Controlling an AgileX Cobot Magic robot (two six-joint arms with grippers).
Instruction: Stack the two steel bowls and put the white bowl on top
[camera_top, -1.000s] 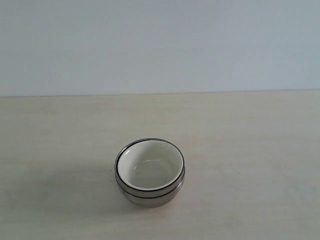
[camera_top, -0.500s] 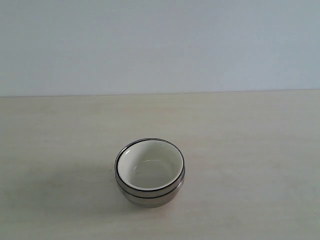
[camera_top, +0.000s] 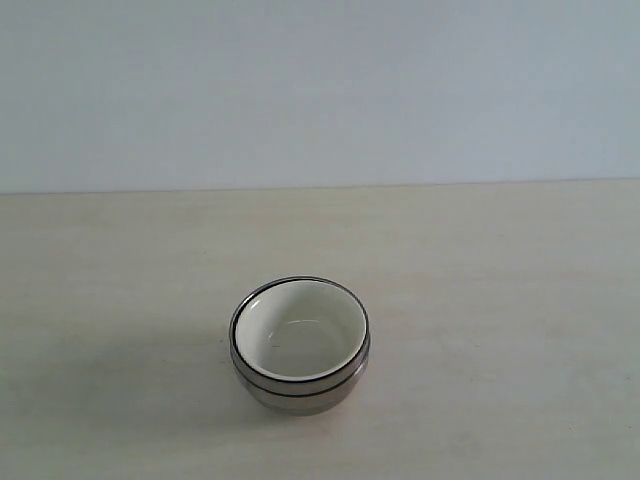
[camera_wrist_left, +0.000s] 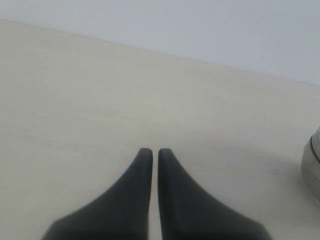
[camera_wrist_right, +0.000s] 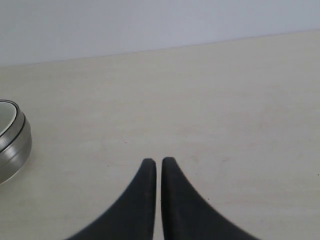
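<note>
Nothing has moved since a second ago, the scene looks exactly the same across the exterior shots. So the stack's done: the two steel bowls (camera_top: 300, 392) are nested one inside the other, and the white bowl (camera_top: 300, 335) sits inside the upper one, upright, with its cream inside facing up. Its rim is about level with the steel rim around it. On the tabletop (camera_top: 500, 300), seen from the exterior view, the stack is down toward 6 o'clock, a hair over to the 7 side.

Neither arm shows up in the exterior view at all. The left fingers (camera_wrist_left: 142, 167) are pressed together with just a thin sliver of a line between them, pinching nothing, over bare tabletop. If the tips point at 12, the stack is off at roughly 3 o'clock, well apart from them, and only the edge of the steel peeks into that camera. The right fingers (camera_wrist_right: 147, 175) are in the same state, closed up and empty. For them the stack sits at around 9 to 10 o'clock, also well apart with no contact. A plain pale wall (camera_top: 320, 90) is behind it all.
</note>
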